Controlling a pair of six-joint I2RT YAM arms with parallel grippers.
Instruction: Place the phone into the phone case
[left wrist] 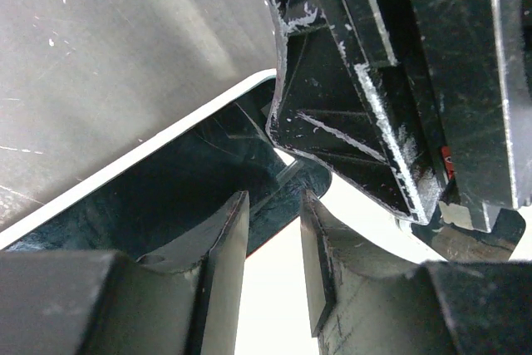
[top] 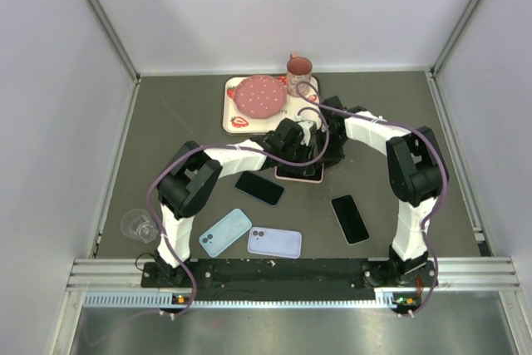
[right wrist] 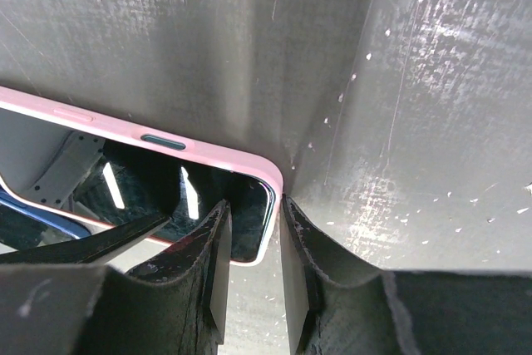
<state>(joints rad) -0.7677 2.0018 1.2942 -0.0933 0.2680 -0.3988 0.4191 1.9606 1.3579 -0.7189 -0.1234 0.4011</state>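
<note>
A dark-screened phone (top: 301,169) lies in a pink phone case (top: 299,179) at the table's middle, mostly hidden by both grippers. My left gripper (top: 298,147) has its jaws narrowly apart around the phone's corner (left wrist: 307,180), and the phone's glossy screen (left wrist: 166,197) runs off to the left. My right gripper (top: 321,150) straddles the end of the pink case (right wrist: 208,151), one finger (right wrist: 212,247) over the phone screen (right wrist: 249,205) and the other outside the rim. The right gripper also fills the upper right of the left wrist view (left wrist: 357,122).
Two more black phones (top: 259,188) (top: 350,219) lie on the table. A light blue case (top: 225,232) and a lavender case (top: 274,242) lie near the front edge. A glass (top: 139,224) stands at front left. A tray (top: 235,118) with a pink plate (top: 259,96) and a mug (top: 298,66) sit behind.
</note>
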